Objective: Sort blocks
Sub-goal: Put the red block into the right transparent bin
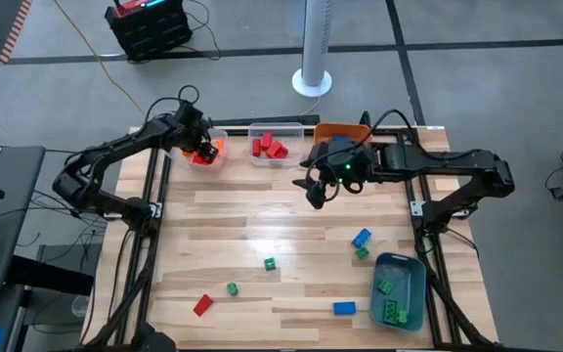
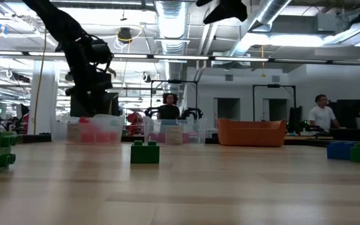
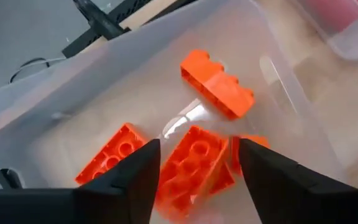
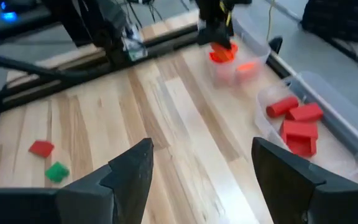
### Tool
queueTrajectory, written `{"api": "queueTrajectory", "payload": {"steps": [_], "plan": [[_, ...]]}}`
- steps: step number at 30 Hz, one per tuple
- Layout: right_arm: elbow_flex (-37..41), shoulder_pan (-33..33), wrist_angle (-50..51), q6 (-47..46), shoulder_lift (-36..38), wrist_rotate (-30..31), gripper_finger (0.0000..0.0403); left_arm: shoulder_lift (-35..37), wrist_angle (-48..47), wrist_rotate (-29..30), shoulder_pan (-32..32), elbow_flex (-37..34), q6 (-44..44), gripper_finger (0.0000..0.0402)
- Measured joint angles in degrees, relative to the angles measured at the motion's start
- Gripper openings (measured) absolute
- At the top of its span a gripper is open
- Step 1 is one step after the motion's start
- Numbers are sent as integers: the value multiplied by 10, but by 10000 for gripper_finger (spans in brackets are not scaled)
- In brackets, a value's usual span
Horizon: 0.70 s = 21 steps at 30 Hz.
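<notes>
My left gripper hangs open over the clear bin at the table's far left. Several orange blocks lie in that bin; one orange block shows between the fingers without a visible touch, and another lies farther off. My right gripper stands open above the table's far middle, with nothing between its fingers. Loose on the table lie a blue block, green blocks, a red block and a second blue block.
A second clear bin with red blocks stands at the far middle, with an orange bin to its right. A blue-grey bin with green blocks sits near the right front. People show in the room behind.
</notes>
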<state>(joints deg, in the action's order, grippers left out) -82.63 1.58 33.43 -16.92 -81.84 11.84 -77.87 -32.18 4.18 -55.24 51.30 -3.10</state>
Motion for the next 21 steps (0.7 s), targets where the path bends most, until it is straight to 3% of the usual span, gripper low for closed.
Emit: {"api": "queueTrajectory", "payload": {"steps": [2, 6, 11, 16, 21], "plan": [[0, 0, 12, -1, 0, -1, 276, 0, -34, -17, 1, 19, 0, 224], [0, 2, 43, -1, 0, -2, 276, 46, -98, -105, 32, 57, 14, 232], [0, 19, 114, 16, 3, -6, 276, 181, -179, -125, 163, 62, 71, 233], [0, 38, 165, 60, 5, -6, 276, 307, -264, -121, 362, 43, 264, 233], [1, 64, 151, 119, 5, -6, 276, 353, -332, -45, 587, 39, 537, 233]]}}
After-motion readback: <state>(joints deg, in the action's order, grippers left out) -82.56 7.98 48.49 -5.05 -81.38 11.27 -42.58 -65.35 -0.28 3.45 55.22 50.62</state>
